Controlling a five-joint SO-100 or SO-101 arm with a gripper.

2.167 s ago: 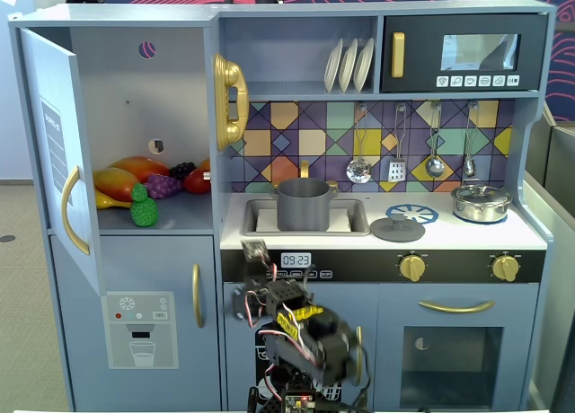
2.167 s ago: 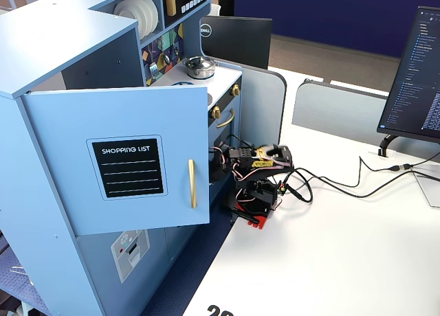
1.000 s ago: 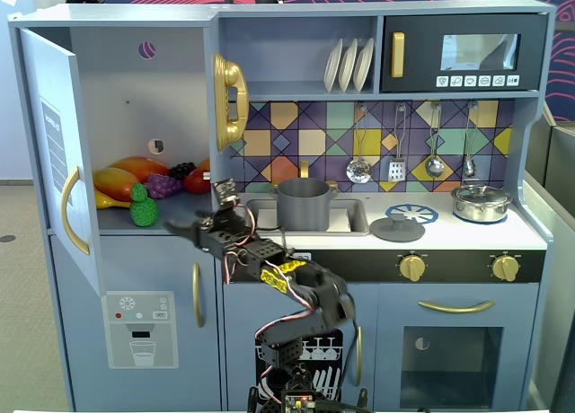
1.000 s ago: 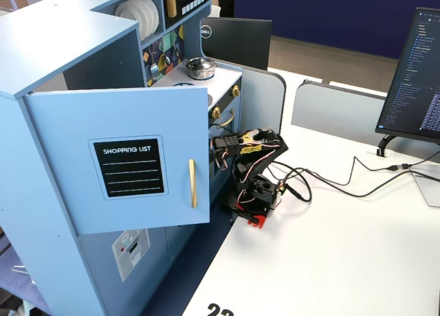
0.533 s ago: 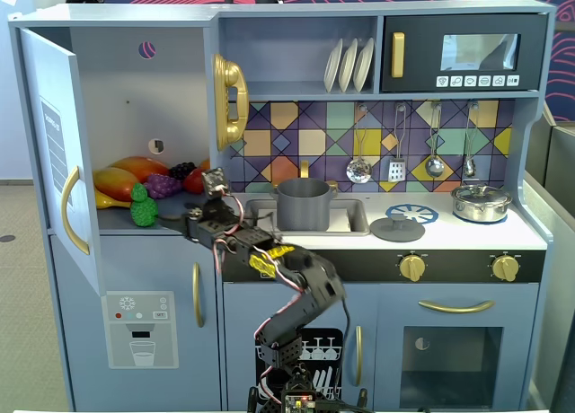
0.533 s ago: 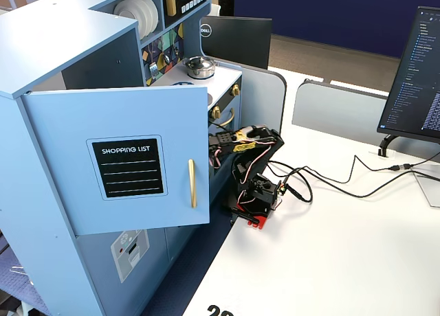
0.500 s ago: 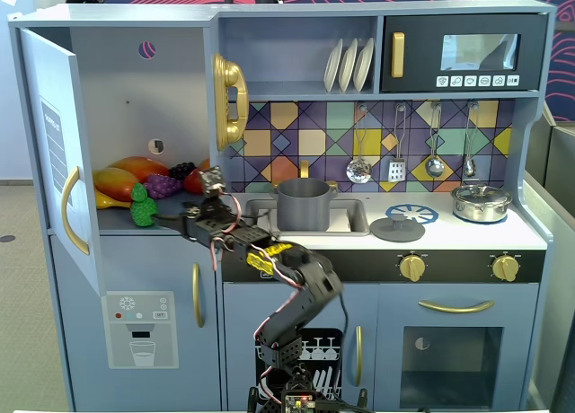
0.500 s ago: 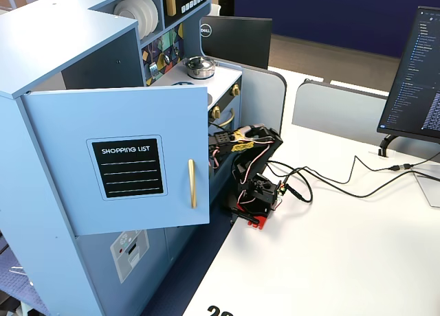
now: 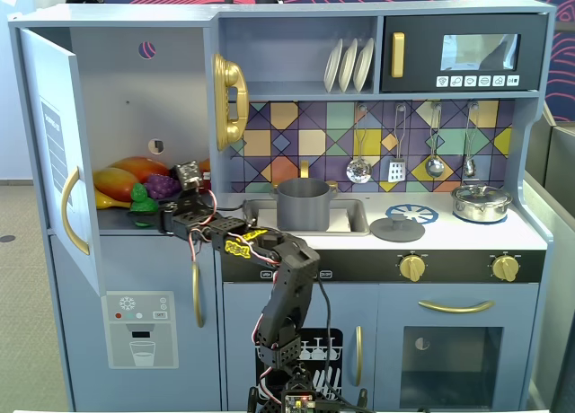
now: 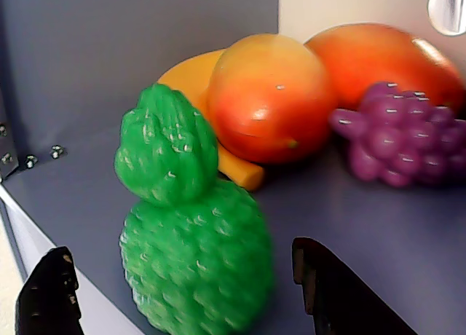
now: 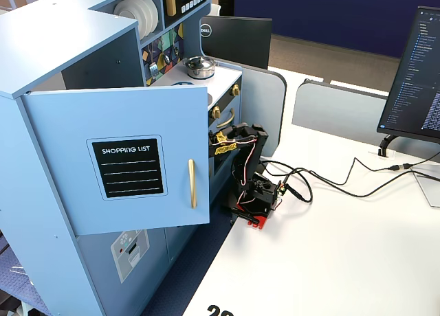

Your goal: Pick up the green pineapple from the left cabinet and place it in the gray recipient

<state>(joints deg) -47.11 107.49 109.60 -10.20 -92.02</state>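
The green pineapple point(image 10: 191, 240) stands upright at the front edge of the left cabinet's shelf point(image 10: 87, 182). It also shows in a fixed view point(image 9: 139, 194). My gripper point(image 10: 178, 253) is open, with one black finger point(image 10: 47, 298) left of the pineapple's body and the other right of it, a gap on each side. In a fixed view the gripper point(image 9: 148, 215) reaches into the open left cabinet point(image 9: 126, 90). The gray recipient point(image 9: 303, 204) stands in the sink. In the other fixed view the open door point(image 11: 117, 158) hides the pineapple and gripper.
Orange and yellow toy fruit point(image 10: 273, 95) and a purple grape bunch point(image 10: 404, 135) lie right behind the pineapple. The cabinet door with its gold handle point(image 9: 72, 211) stands open at the left. A shiny silver pot point(image 9: 482, 200) and a gray lid point(image 9: 397, 229) sit on the counter.
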